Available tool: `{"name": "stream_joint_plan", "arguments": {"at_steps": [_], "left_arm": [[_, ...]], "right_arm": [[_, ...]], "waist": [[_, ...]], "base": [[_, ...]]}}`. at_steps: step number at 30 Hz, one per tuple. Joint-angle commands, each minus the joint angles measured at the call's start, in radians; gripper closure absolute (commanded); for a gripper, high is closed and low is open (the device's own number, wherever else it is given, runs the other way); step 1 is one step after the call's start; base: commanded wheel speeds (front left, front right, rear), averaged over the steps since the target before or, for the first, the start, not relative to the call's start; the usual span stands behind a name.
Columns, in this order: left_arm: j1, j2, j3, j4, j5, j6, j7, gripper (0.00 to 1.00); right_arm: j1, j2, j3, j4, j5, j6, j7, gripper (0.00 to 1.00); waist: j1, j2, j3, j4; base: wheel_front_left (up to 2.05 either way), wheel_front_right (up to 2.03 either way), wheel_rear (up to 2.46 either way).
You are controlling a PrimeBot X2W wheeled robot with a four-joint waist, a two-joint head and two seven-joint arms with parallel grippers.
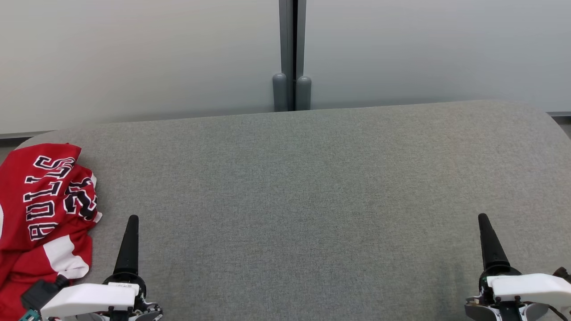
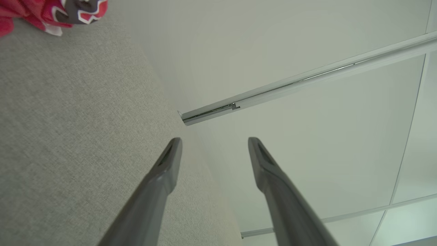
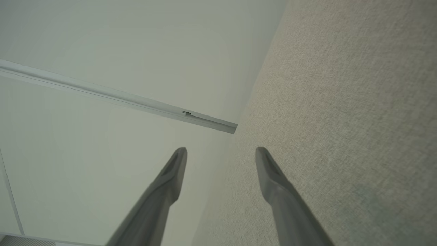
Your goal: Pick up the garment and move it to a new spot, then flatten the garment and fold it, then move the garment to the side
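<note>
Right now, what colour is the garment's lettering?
Black with white outline on the crumpled red jersey; head view.

Looks like an office or lab test bay, not a home. Frosted glass partition panels (image 1: pixel 134 58) run across the back from 10 to 2 o'clock, joined at 12 by a grey metal post (image 1: pixel 292 53) with two rounded feet. An aluminium frame rail (image 2: pixel 307 78) crosses the glass. The work surface (image 1: pixel 312 200) is a wide pad in plain grey fabric with rounded corners.
</note>
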State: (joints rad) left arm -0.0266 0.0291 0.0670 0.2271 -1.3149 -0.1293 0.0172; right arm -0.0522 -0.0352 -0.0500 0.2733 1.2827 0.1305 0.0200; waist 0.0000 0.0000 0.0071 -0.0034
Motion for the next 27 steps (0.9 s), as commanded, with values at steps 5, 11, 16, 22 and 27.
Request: {"name": "stream_joint_plan", "arguments": {"at_steps": [5,11,16,22,27], "left_arm": [[-0.008,0.012,-0.013,-0.052,0.127,0.024,-0.026,0.0],[0.0,0.014,-0.042,-0.084,0.258,0.047,-0.05,0.0],[0.005,0.015,-0.068,-0.094,0.356,0.06,-0.068,0.0],[0.009,0.015,-0.088,-0.114,0.452,0.081,-0.089,0.0],[0.012,0.016,-0.107,-0.132,0.529,0.089,-0.105,0.0]], "right_arm": [[-0.023,-0.009,0.039,-0.039,-0.158,0.0,-0.029,0.0],[-0.024,-0.01,0.079,-0.051,-0.282,0.0,-0.053,0.0],[-0.027,-0.011,0.104,-0.062,-0.37,0.0,-0.071,0.0],[-0.027,-0.011,0.136,-0.076,-0.471,0.0,-0.092,0.0],[-0.029,-0.014,0.161,-0.081,-0.539,0.0,-0.108,0.0]], "waist": [[0.0,0.0,0.002,0.0],[0.0,0.0,0.004,-0.002],[0.0,0.0,0.006,-0.003],[0.0,0.0,0.008,-0.003],[0.0,0.0,0.008,-0.003]], "base": [[0.0,0.0,0.0],[0.0,0.0,0.0],[0.0,0.0,0.0],[0.0,0.0,0.0],[0.0,0.0,0.0]]}}
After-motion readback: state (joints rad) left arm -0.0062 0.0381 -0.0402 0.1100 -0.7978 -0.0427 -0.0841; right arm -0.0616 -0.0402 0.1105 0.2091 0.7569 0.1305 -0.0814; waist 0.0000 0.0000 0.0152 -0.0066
